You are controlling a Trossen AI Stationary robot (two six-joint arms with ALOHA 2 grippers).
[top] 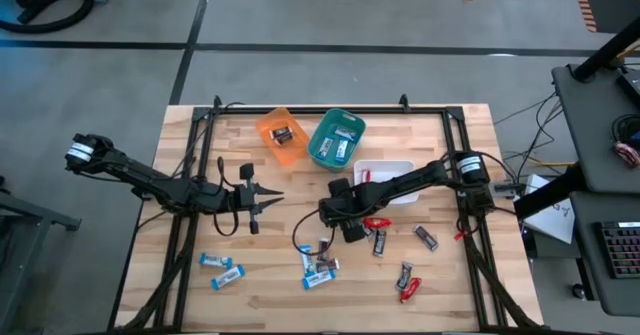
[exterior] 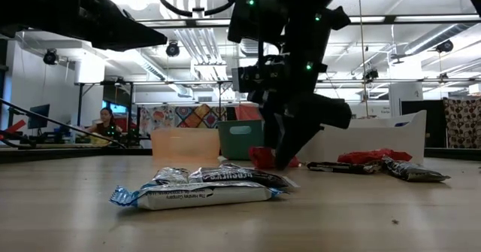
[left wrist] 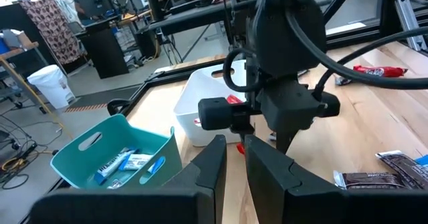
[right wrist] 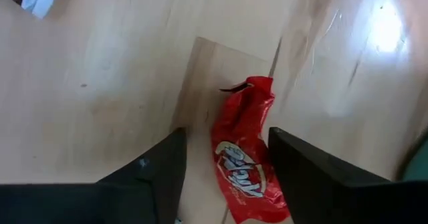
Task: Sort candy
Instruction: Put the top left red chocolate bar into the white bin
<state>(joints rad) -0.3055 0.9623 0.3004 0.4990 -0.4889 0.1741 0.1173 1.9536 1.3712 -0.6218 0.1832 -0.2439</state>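
Right claw (right wrist: 224, 174): fingers apart, straddling a red candy bar (right wrist: 244, 164) lying flat mid-table. Left claw (top: 268, 201): fingers together, empty, waiting left of centre. Bar looked light, soft, crinkly, slippery; best pinched across its middle.

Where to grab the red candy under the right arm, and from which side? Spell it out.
Grip the red candy across its narrow middle, coming straight down. It lies flat on the table, and the right gripper already has its open jaws on either long side.
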